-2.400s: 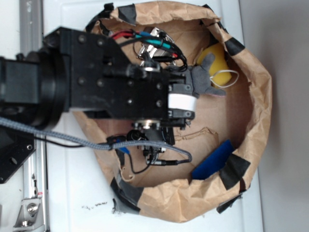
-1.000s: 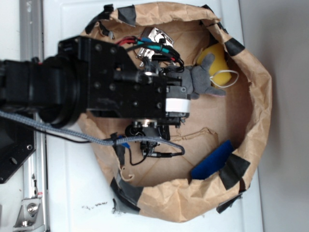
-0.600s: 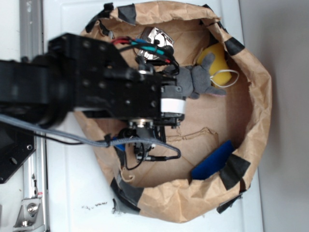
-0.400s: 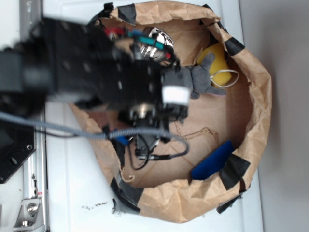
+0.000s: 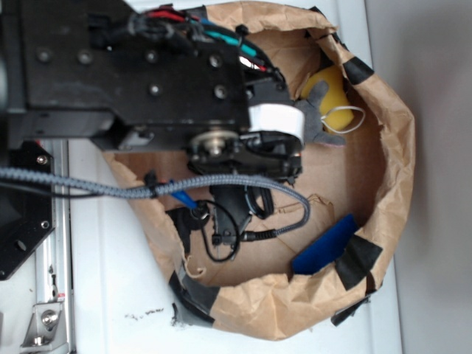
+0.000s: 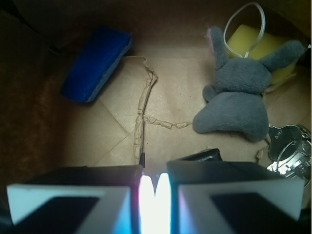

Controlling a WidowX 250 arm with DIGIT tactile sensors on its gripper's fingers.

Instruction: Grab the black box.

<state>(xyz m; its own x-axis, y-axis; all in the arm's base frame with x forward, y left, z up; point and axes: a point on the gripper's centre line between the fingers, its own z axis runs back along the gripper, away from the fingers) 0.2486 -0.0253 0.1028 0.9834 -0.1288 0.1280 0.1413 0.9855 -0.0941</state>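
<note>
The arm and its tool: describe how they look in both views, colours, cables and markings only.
In the exterior view the arm is boxy matte black with round screw heads, and a white band wraps the wrist. Red, teal and black wires run along its top; a grey braided cable trails below. In the wrist view the tool shows two black fingers with white faces and a bright bluish glow between them.

open floor (image 6: 97, 131) btwn blue piece (image 6: 96, 63), plush (image 6: 239, 97)

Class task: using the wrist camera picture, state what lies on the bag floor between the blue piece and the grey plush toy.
Only bare brown paper with a raised crease separates the blue piece from the grey plush toy; no object lies there.
</note>
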